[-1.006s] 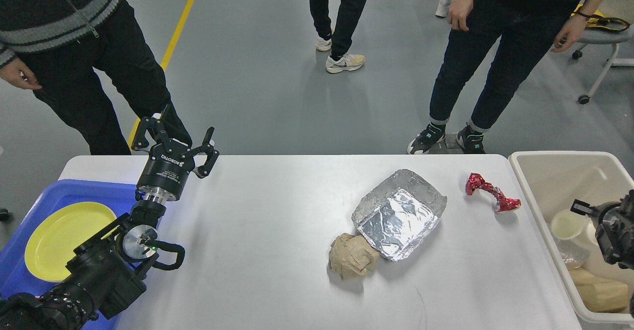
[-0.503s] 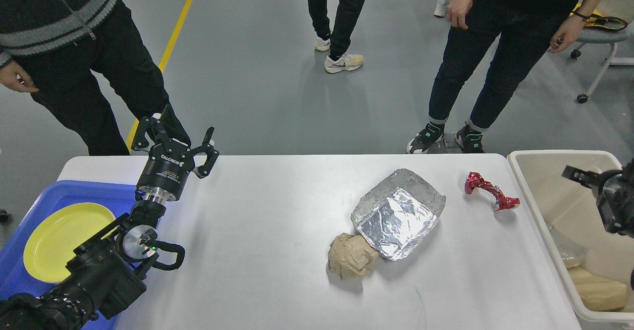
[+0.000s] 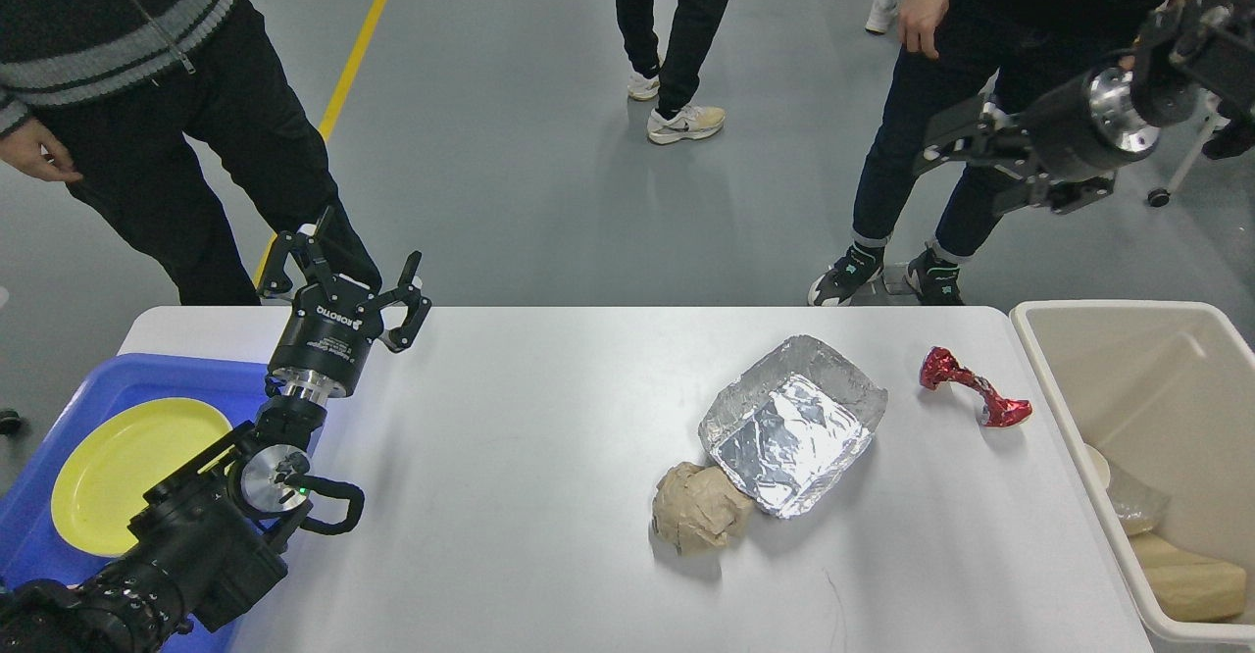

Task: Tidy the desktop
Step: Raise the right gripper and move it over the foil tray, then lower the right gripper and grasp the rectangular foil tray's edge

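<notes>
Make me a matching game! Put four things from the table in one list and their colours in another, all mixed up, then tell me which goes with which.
Things:
1. plate
2. twisted wrapper
3. crumpled paper ball
4. foil tray

Colours:
A. silver
B. yellow
C. red
D. tan

Pairs: 1-B, 2-C, 3-D, 4-A

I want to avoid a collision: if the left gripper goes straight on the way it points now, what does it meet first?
Probably the dark trousers of the person standing beyond the desktop; left gripper is open, depth unclear.
</notes>
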Motion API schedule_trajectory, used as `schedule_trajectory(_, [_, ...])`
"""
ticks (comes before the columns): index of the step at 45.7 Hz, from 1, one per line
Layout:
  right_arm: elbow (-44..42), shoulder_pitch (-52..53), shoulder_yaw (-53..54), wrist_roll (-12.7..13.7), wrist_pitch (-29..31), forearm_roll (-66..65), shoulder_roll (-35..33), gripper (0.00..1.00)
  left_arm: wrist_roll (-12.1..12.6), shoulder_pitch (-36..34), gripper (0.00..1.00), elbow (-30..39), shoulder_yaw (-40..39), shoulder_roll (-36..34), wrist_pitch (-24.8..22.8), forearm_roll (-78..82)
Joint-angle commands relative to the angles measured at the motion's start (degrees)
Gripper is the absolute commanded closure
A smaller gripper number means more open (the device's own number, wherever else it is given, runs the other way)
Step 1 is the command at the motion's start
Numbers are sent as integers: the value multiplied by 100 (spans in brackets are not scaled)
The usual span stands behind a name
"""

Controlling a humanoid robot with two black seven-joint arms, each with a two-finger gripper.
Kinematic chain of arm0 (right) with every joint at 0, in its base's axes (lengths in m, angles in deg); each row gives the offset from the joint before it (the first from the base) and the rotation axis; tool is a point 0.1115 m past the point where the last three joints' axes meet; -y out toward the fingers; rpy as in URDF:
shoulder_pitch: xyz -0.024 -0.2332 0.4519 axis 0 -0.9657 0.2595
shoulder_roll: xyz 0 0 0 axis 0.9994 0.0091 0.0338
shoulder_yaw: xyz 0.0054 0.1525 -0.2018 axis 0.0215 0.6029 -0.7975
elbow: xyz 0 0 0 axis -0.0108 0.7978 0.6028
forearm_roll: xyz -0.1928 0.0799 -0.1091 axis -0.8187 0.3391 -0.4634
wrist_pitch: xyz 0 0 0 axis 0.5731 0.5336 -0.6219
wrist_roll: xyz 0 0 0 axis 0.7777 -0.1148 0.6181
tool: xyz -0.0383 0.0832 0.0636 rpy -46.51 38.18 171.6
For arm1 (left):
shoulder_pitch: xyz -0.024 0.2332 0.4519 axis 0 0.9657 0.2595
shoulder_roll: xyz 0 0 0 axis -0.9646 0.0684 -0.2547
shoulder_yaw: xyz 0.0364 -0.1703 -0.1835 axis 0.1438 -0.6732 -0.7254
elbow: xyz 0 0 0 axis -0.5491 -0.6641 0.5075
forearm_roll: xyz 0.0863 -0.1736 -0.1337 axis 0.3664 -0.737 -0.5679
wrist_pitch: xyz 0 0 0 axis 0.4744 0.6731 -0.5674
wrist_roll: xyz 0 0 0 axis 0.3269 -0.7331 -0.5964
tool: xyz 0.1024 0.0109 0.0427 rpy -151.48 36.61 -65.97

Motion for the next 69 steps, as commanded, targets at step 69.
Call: schedule_trajectory(69, [3361, -2594, 538, 1299, -7116, 2024, 1134, 3, 0, -1, 0, 0, 0, 19, 10, 2])
